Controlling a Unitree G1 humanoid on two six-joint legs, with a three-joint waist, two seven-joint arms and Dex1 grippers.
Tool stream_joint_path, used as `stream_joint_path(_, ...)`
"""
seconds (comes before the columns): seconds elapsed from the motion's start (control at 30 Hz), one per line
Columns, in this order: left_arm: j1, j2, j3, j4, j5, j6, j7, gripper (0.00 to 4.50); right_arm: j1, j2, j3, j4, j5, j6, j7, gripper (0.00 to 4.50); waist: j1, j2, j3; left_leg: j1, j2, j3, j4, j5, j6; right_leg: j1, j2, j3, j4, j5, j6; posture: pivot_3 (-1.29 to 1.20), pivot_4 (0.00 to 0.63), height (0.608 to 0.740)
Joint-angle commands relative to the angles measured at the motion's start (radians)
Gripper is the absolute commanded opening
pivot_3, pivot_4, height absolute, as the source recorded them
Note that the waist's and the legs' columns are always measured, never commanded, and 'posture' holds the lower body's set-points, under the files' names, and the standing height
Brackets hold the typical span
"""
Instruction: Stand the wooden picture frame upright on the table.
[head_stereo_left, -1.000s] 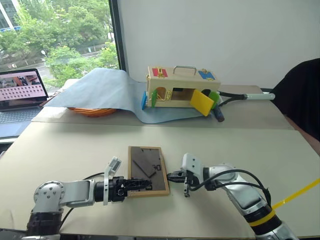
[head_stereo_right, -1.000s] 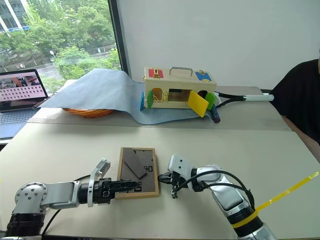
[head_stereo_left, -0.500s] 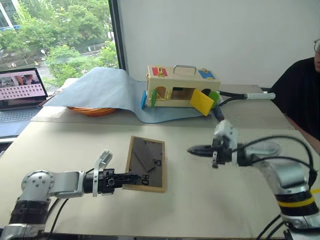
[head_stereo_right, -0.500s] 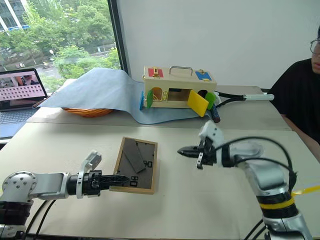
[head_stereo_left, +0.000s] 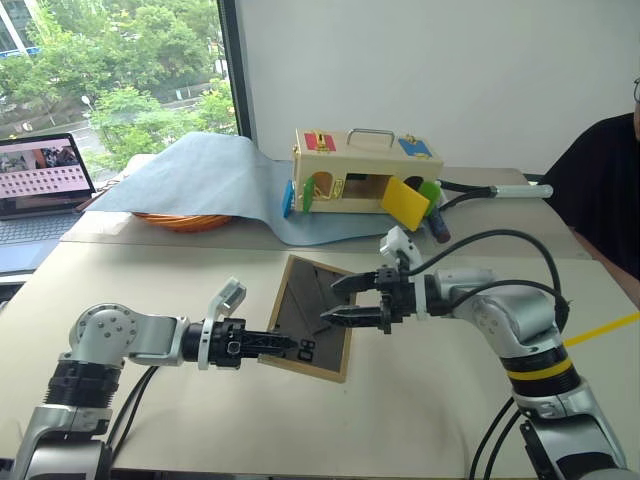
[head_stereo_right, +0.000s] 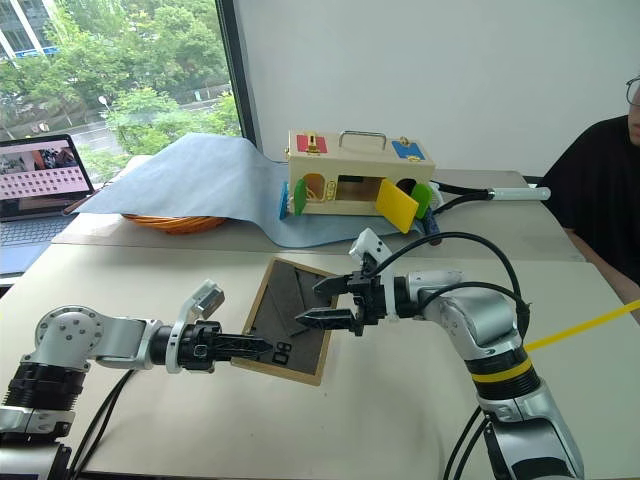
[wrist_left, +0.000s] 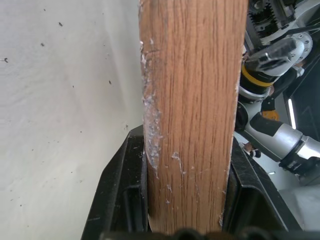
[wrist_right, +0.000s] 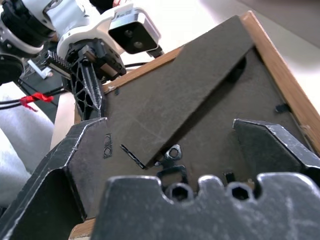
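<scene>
Left eye view: wooden picture frame tilted, grey back showing.

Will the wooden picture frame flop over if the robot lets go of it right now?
Probably. The wooden picture frame is tilted up off the table, gripped at one edge by the left gripper. Its stand looks folded flat against the back, so nothing would prop it. It looks stiff, not bendy. The right gripper is open at its back.

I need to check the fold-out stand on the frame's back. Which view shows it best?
The right wrist view: the fold-out stand crosses the dark back panel close up, between open fingers. Both eye views show it smaller on the tilted wooden picture frame. The left wrist view shows the frame's wooden edge, clamped.
</scene>
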Motion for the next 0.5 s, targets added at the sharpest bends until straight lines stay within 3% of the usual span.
stream_joint_path(0.03, -0.051, -0.027, 0.015, -0.008, 0.019, 0.012, -0.062, 1.17, -0.003, 0.024, 0.003, -0.068, 0.042, -0.01, 0.024, 4.46, 0.0, 0.0, 0.0, 0.0, 0.0, 0.0, 0.0, 0.0, 0.0, 0.0, 0.0, 0.0, 0.0, 0.0, 0.0, 0.0, 0.15, 0.67)
stream_joint_path(0.17, -0.077, -0.048, 0.028, 0.017, 0.058, 0.032, -0.078, 1.17, 0.011, 0.036, -0.045, -0.126, 0.093, -0.029, 0.034, 4.46, 0.001, 0.0, 0.0, -0.001, 0.0, -0.001, 0.0, 0.0, 0.0, 0.0, 0.0, -0.001, 0.0, 0.0, 0.0, 0.0, 0.15, 0.67)
stream_joint_path(0.5, -0.091, -0.038, 0.08, 0.074, 0.102, 0.079, -0.153, 1.17, 0.049, -0.101, -0.189, -0.207, 0.17, -0.047, 0.067, 4.46, -0.002, 0.0, 0.0, -0.001, 0.0, -0.002, 0.0, 0.0, 0.0, 0.0, 0.0, -0.002, 0.0, 0.0, 0.0, 0.0, 0.15, 0.67)
